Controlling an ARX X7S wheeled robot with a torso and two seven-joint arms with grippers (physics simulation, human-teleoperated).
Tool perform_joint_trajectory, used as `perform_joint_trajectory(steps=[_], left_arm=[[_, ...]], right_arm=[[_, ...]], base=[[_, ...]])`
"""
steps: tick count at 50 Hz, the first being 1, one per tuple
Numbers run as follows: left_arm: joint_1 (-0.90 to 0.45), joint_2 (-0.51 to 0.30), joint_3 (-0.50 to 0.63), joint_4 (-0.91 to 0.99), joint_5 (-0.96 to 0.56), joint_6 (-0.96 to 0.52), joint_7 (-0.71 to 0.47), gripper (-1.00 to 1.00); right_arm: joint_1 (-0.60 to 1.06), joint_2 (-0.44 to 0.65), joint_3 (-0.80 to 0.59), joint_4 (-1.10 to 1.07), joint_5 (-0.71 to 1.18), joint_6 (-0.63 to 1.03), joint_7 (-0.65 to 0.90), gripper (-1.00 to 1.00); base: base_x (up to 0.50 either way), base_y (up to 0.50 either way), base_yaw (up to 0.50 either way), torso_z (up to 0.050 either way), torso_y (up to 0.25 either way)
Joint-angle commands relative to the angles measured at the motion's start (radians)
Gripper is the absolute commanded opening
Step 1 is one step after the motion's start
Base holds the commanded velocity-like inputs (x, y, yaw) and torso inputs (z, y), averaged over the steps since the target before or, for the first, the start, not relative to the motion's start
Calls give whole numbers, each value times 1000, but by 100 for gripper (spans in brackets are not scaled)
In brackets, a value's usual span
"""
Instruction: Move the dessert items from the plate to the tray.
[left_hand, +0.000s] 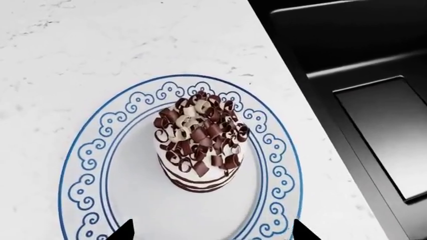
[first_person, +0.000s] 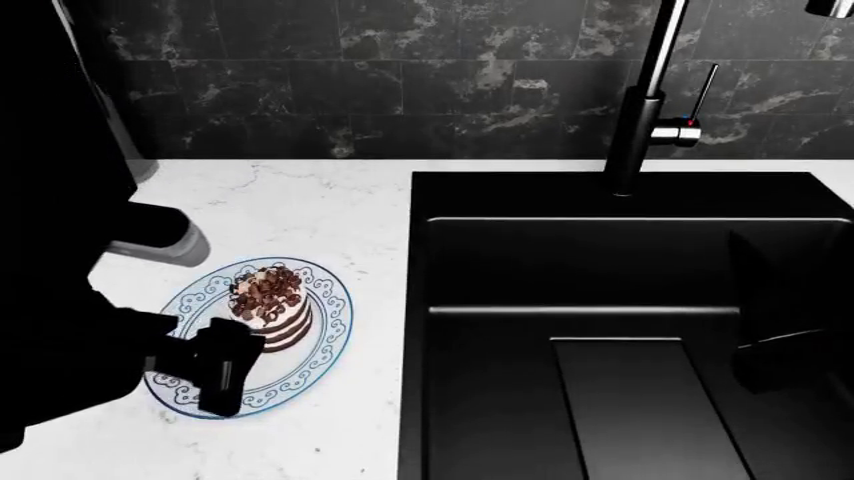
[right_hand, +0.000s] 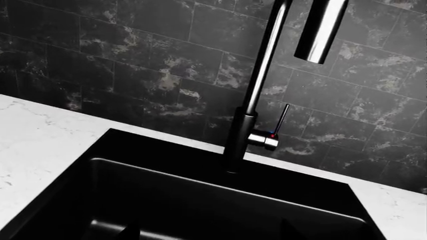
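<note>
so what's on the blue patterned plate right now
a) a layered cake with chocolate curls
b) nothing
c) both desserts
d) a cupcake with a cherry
a: the plate holds only the layered cake, topped with chocolate curls, seen in both the left wrist and head views; no cupcake shows anywhere on it.

no readable text, labels, brand names or numbers appear in any view. the only markings are a decorative blue scroll pattern on the round white plate's rim (left_hand: 87, 165), which forms no letters.
</note>
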Motion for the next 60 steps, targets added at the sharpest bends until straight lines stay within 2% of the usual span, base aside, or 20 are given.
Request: perform_joint_trajectory(steps=[1,25,60], left_arm=[[-18,30,23,-37,31,-19,1,100],[-34,92,51,-95,93,-41,33,100],[-26,122,68,-135,153,-43,78,100]], right_arm=[[10,-8,2,1,4,14,1,100],[23,-28,-3,1,-1,35,-1,100],[50,-46,10,2,20,72,8,100]], base=[[0,0,0,0,0],[0,0,0,0,0],[0,0,0,0,0]])
